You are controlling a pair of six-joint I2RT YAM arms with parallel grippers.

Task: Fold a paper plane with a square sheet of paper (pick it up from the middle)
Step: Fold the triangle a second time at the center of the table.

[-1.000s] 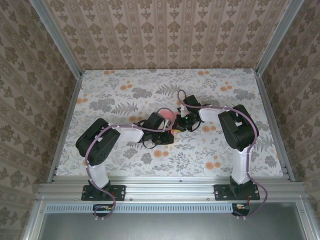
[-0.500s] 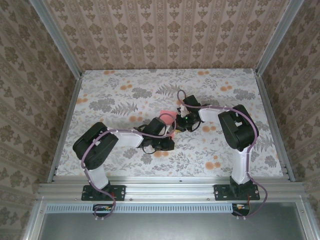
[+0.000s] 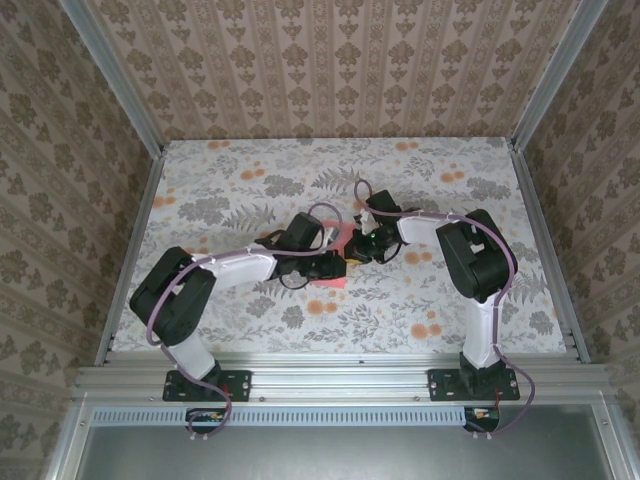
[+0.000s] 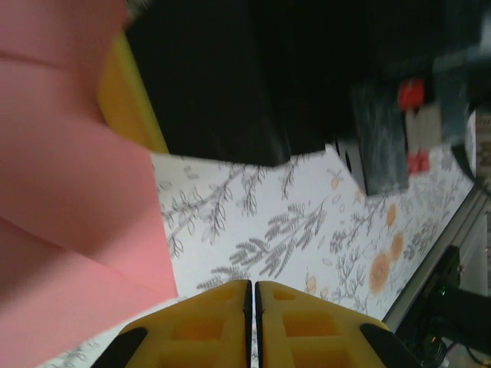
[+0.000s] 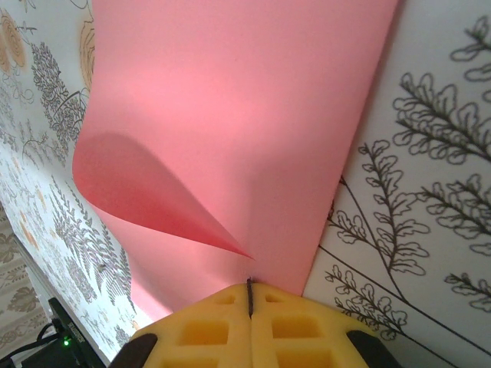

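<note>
The right gripper (image 5: 249, 287) is pinching the curled pink sheet of paper (image 5: 230, 115) in the middle of the table (image 5: 418, 192). The left gripper (image 4: 253, 287) is holding its fingers slightly apart, empty, just beside the sheet.

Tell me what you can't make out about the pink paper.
Top view: left wrist and right wrist cover most of the pink paper; fold shape unreadable.
Left wrist view: the frame edge cuts it off; a blurred dark body hides its top.
Right wrist view: the right fingers hide how much paper they pinch.
</note>
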